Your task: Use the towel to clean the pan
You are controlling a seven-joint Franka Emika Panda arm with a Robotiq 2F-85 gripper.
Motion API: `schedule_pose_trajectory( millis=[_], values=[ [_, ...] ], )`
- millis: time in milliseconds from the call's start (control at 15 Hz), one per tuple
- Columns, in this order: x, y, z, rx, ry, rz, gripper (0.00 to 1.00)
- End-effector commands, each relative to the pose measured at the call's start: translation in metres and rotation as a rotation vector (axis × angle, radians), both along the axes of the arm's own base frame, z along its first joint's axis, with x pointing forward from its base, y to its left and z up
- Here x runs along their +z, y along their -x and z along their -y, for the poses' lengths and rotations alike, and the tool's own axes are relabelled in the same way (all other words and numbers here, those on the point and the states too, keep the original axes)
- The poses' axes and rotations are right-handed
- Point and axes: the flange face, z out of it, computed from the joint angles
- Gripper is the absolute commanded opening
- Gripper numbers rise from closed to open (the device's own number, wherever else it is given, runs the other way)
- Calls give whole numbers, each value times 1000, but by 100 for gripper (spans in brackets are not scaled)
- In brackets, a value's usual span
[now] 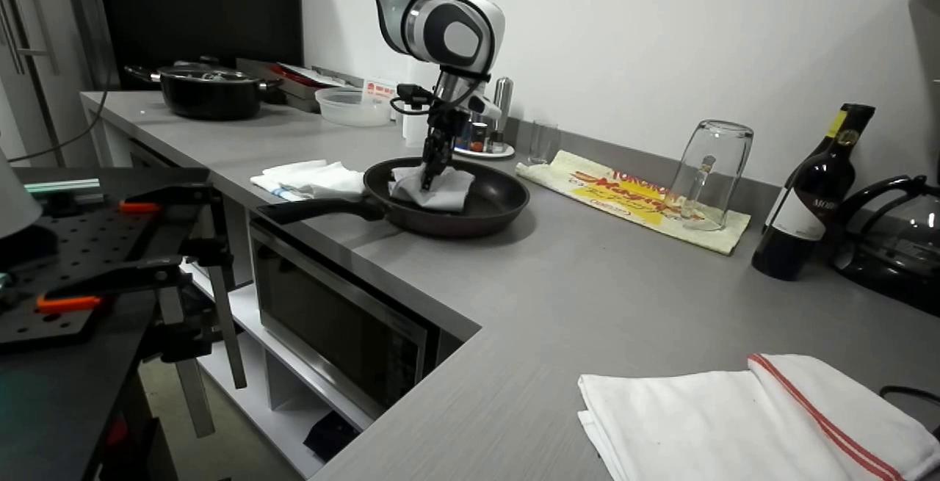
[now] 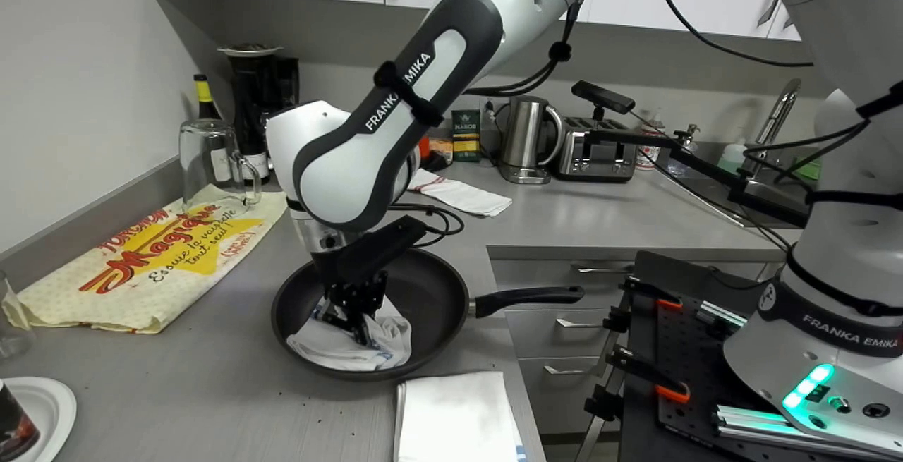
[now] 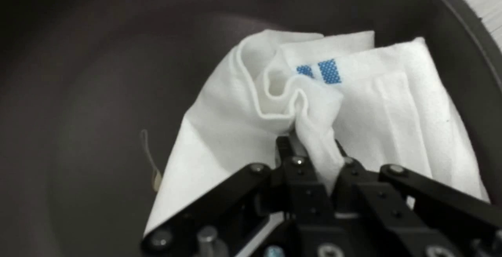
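Towel (image 3: 317,108), white, blue-striped, folded and creased, in dark pan (image 3: 106,123)

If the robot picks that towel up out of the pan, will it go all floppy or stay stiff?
Probably floppy: the towel bunches into soft folds where the gripper pinches it. Its loose sides, resting in the pan, would likely droop. Its edges look thin, so it's probably light.

Pan (image 2: 432,300), cloths (image 2: 455,416) on grey counter (image 2: 204,384)
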Motion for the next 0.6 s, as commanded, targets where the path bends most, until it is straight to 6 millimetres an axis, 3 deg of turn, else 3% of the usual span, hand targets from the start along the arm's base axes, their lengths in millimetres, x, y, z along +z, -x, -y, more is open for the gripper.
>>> schedule_pose_trajectory(
  millis=[0, 267, 533],
  values=[
    [-16, 7, -8, -50, -121, -78, 2],
    [-14, 6, -5, -112, -233, -126, 2],
    [3, 1, 5, -130, -267, -120, 2]
  ],
)
